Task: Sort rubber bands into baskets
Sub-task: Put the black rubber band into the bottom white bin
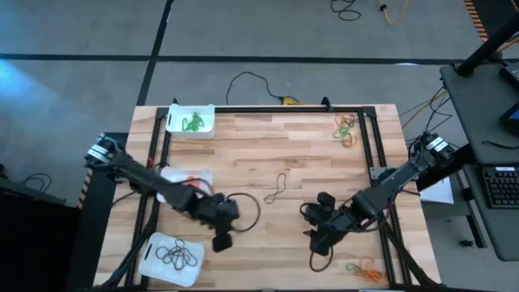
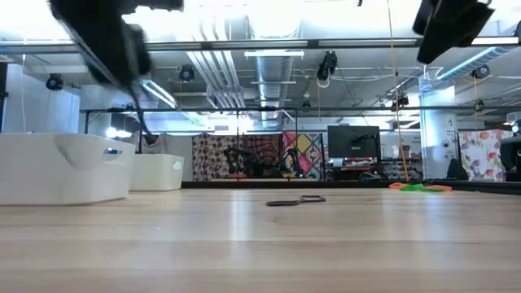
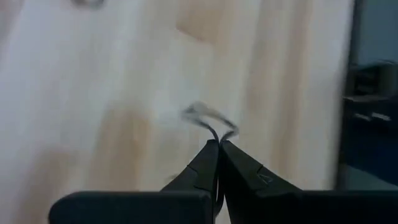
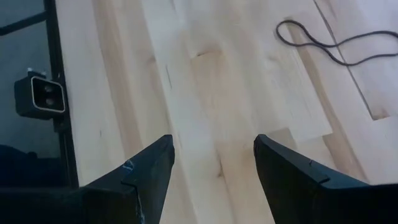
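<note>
My left gripper [image 1: 220, 241] hangs near the table's front left, beside the near basket [image 1: 147, 261], which holds black rubber bands [image 1: 178, 256]. It is shut on a thin black rubber band [image 3: 211, 121]. My right gripper [image 1: 315, 247] is open and empty above bare wood at the front right, as its own wrist view shows [image 4: 214, 155]. A loose black band [image 1: 277, 188] lies mid-table and also shows in the right wrist view [image 4: 323, 40]. The far basket [image 1: 173, 123] holds green bands [image 1: 193, 123]. The arm partly hides the middle basket [image 1: 203, 173], which holds orange bands. My left gripper pinches the black rubber band between its two shut fingertips [image 3: 208, 155]. A short curl of the band [image 3: 214, 123] sticks out past the tips. The band appears to be lifted clear of the wood below.
Mixed orange and green bands lie in a pile at the far right [image 1: 347, 130] and another at the near right edge [image 1: 365, 269]. A dark frame [image 1: 369, 138] borders the table. The low view shows two baskets [image 2: 57, 167] at the left and the loose black band [image 2: 295, 200].
</note>
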`<state>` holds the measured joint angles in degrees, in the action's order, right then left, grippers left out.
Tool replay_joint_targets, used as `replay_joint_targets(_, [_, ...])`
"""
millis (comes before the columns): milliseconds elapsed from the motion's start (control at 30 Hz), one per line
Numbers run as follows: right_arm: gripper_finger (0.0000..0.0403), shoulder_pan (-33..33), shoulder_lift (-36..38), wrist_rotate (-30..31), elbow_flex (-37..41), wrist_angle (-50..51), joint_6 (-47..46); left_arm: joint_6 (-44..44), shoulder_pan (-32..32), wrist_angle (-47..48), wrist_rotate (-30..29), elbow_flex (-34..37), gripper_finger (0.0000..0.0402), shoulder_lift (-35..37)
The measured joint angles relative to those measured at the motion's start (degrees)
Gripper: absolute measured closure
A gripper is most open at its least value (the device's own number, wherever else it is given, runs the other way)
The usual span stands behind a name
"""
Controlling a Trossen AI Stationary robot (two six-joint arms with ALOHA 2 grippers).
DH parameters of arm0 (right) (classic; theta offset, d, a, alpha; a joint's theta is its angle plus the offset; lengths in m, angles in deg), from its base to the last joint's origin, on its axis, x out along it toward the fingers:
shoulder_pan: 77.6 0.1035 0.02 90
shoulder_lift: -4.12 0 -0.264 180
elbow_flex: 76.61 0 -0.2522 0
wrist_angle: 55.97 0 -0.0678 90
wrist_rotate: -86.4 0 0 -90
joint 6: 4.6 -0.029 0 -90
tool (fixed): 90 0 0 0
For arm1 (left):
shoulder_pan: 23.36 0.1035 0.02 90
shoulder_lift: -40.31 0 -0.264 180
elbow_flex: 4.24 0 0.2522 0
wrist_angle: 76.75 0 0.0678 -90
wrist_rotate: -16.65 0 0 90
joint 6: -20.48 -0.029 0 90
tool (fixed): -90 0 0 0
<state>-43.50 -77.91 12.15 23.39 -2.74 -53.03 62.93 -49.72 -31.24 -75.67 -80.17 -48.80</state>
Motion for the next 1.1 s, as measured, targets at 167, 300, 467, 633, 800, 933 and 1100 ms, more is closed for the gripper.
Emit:
replay_joint_targets(167, [0.0188, 2.26, -0.55, 2.58, 0.00, -0.20, -0.48, 14.02, -7.62, 16.85, 5.17, -10.46, 0.0401, 3.02])
replay_joint_targets(300, [0.0188, 2.78, -0.58, 4.09, 0.00, -1.03, -0.17, 22.54, -15.03, 28.77, 11.15, -16.53, 0.0401, 1.89])
replay_joint_targets(467, [0.0188, 3.16, -0.58, 4.44, 0.00, -1.04, 1.46, 35.69, -21.07, 31.12, 15.27, -12.99, 0.0401, 0.22])
replay_joint_targets(633, [0.0188, 4.14, -0.73, 5.32, 0.00, -0.98, 2.91, 44.00, -21.60, 27.51, 15.89, -2.94, 0.0401, -0.97])
replay_joint_targets(800, [0.0188, 5.79, -0.63, 5.10, 0.00, -0.78, 1.86, 46.91, -21.51, 19.02, 16.42, 3.38, 0.0401, -1.91])
replay_joint_targets(933, [0.0188, 8.09, -0.09, 4.85, 0.00, -0.32, 0.36, 46.70, -21.82, 18.84, 16.45, 4.88, 0.0393, -2.42])
replay_joint_targets(1100, [0.0188, 10.22, 1.01, 4.81, 0.00, 1.74, -1.67, 46.78, -21.75, 19.03, 16.39, 4.61, 0.0343, -2.04])
